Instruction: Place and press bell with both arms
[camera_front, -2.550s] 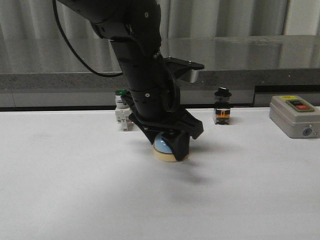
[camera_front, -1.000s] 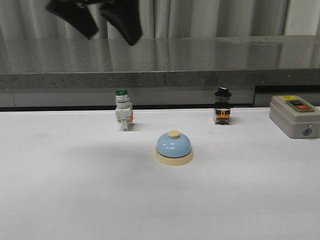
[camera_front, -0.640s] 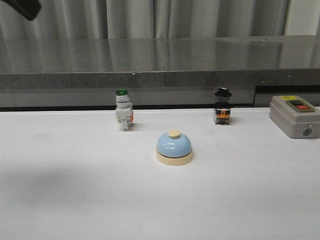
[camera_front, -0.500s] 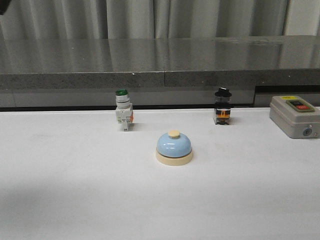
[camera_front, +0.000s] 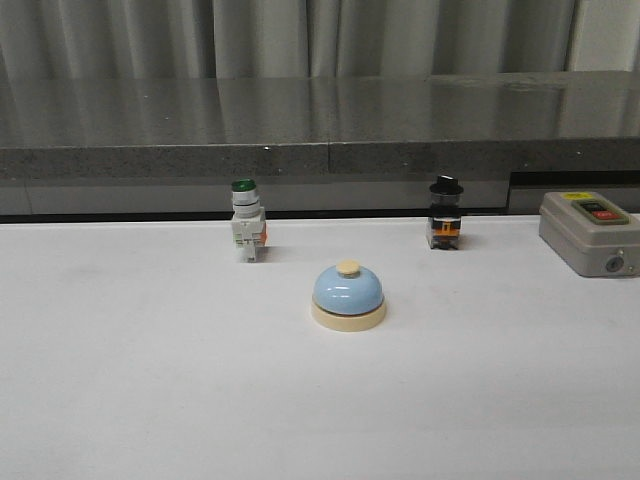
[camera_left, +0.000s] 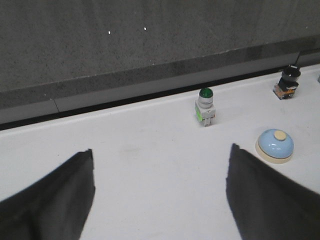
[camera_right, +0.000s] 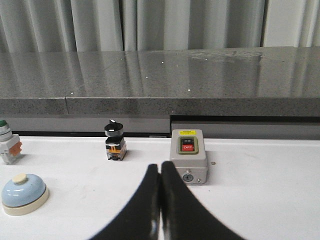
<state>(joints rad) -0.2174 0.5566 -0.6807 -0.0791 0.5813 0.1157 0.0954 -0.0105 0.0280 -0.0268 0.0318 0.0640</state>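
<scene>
Right gripper (camera_right: 160, 200) has fingers together, pressing-ready; bell (camera_right: 22, 193) sits upright mid-table, off toward robot's left of it (button up). Left gripper (camera_left: 160, 195) spread apart, empty, raised well away.

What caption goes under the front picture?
A blue bell sits alone on the white table, with three switches behind it.

front level, wrists share bell (camera_front: 348, 297)
</scene>
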